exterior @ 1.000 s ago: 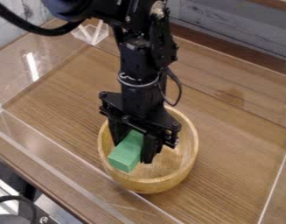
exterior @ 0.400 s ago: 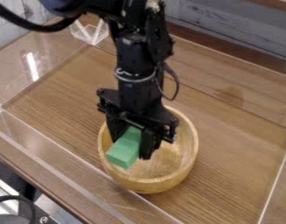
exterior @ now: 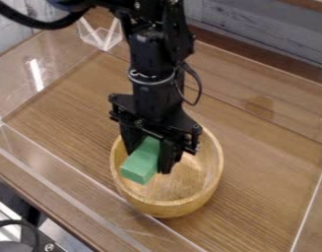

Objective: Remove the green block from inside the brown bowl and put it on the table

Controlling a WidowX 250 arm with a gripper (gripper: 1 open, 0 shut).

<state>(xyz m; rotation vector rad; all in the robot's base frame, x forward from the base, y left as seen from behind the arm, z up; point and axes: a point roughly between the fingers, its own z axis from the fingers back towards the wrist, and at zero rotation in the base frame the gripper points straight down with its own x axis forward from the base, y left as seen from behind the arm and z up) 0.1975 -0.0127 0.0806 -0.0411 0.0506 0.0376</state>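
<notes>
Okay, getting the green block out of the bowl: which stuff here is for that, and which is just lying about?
For the job:
- green block
- brown bowl
- table
- tool

Just about:
- clear plastic piece, upper left

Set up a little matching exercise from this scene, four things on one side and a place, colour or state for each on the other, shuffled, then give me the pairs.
Things:
1. Green block
2. Bowl
3. Claw
4. Table

Places, colours or states:
A. Round and light brown, standing on the wood-grain surface
B. Brown, with streaky darker lines, under the bowl
C. Black, reaching down over the bowl
D. Tilted, at the claw, over the bowl's left side as pictured

Pairs: 1-D, 2-A, 3-C, 4-B
</notes>
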